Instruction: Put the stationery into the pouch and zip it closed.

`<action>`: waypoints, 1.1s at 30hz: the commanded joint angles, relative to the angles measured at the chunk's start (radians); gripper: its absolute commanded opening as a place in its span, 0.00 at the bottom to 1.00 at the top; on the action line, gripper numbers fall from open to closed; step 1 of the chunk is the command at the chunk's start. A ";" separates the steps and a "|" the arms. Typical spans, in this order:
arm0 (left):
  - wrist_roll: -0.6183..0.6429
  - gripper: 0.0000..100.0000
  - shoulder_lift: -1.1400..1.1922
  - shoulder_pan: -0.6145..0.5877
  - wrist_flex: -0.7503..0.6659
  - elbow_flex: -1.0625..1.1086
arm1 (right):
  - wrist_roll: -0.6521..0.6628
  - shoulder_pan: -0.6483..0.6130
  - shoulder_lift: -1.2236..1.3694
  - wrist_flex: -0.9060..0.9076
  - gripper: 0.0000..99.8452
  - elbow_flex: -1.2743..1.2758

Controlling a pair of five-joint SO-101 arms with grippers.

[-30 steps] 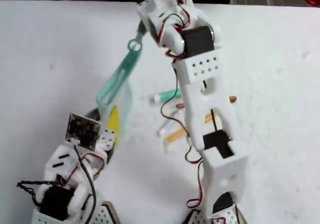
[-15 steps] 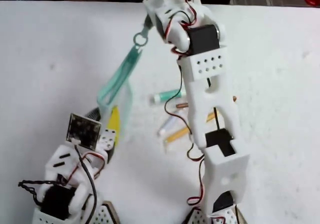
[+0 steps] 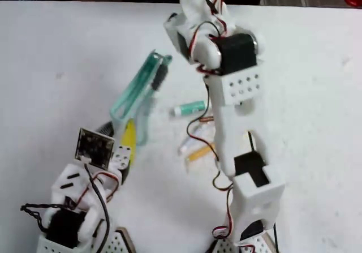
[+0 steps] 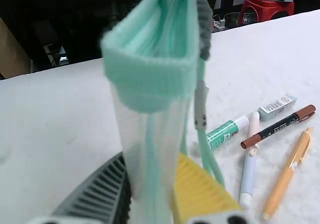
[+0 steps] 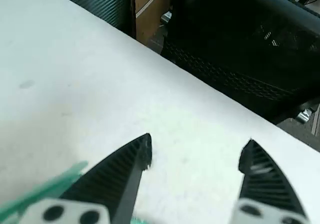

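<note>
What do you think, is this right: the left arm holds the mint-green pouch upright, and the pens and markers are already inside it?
Not quite. The left gripper does hold the pouch upright, but the pens and markers are not inside it. They lie loose on the white table beside the pouch, as the left wrist view shows.

No wording can be read. Small print runs across the green label of the glue stick (image 4: 226,132), the sleeve of the small box (image 4: 277,106) and the black barrel of the brown-capped marker (image 4: 278,127), all lying on the bench (image 4: 50,124), but the letters are too small to make out.
</note>
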 commanded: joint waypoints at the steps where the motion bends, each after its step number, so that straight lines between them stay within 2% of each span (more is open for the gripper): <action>1: -0.003 0.02 0.008 0.012 -0.017 0.017 | -0.006 0.001 -0.084 0.085 0.26 -0.040; 7: -0.002 0.04 0.008 0.012 -0.014 -0.017 | -0.006 -0.025 -0.087 0.159 0.18 -0.028; 12: 0.008 0.18 0.008 0.012 0.044 -0.094 | -0.006 -0.053 -0.094 0.160 0.12 -0.028; 18: 0.008 0.18 0.008 0.010 -0.020 -0.100 | 0.000 -0.013 -0.097 0.165 0.11 0.000; 23: 0.008 0.18 0.008 0.004 -0.038 -0.100 | 0.003 0.077 -0.196 0.163 0.11 0.209; 25: 0.008 0.18 0.008 0.002 -0.046 -0.101 | 0.063 0.128 -0.259 0.160 0.11 0.321; 29: 0.003 0.18 0.008 0.001 -0.052 -0.084 | 0.265 0.208 -0.338 0.157 0.11 0.552; 33: 0.002 0.18 0.008 0.001 -0.054 -0.066 | 0.373 0.282 -0.341 0.088 0.11 0.801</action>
